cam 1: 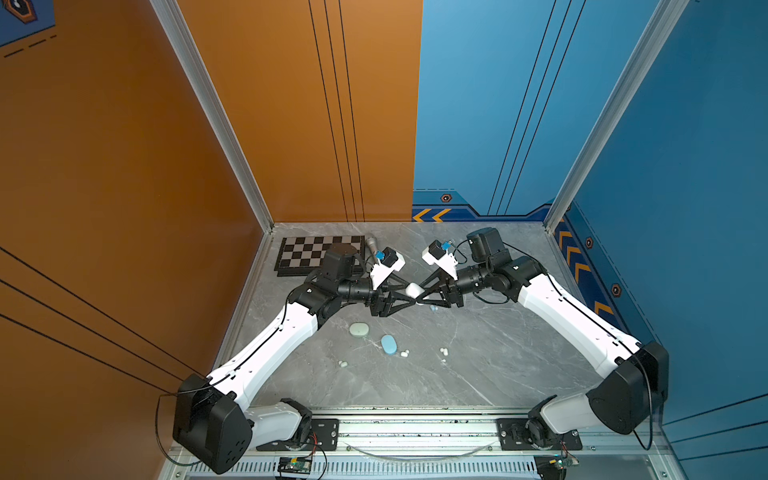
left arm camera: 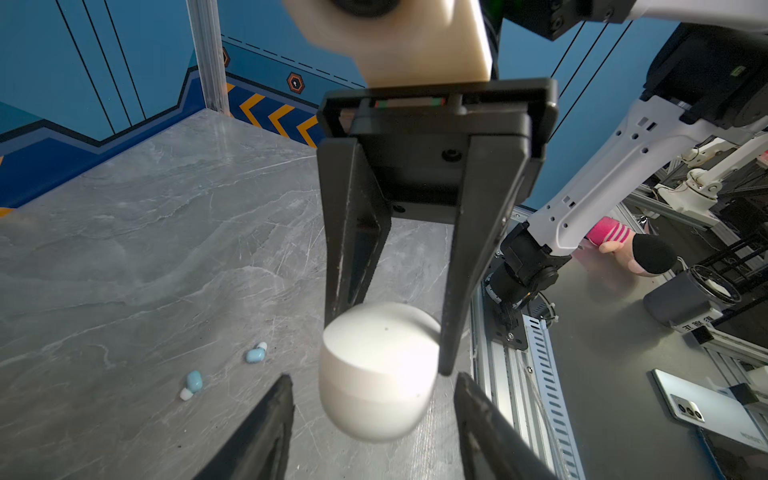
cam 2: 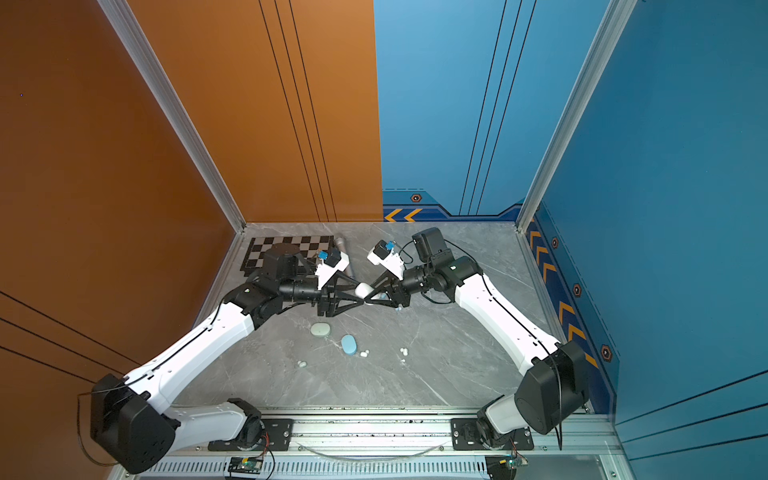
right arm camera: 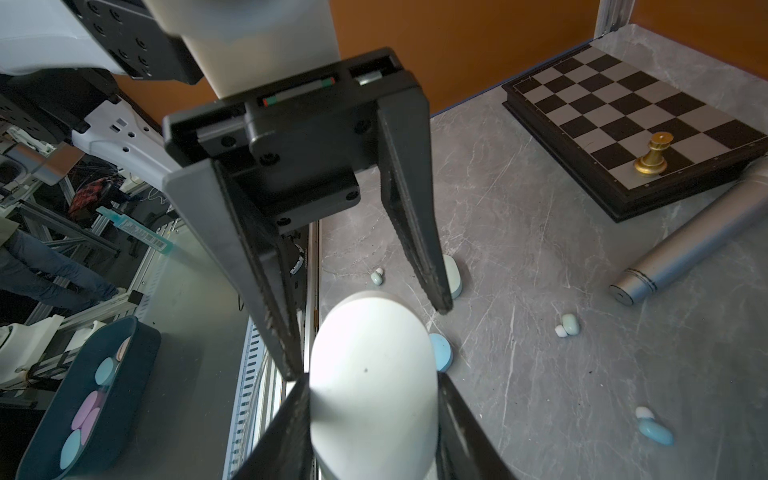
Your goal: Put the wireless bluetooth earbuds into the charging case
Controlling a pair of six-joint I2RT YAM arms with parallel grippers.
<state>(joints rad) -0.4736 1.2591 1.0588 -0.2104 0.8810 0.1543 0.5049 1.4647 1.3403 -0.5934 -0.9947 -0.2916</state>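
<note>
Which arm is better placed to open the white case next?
Probably left: the right claw grips the white case in mid-air, while the left claw stands open around its free end.

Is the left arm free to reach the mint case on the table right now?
Likely yes: the left gripper, open, only flanks the white case that the right gripper holds, and the mint case lies uncovered near that arm.
</note>
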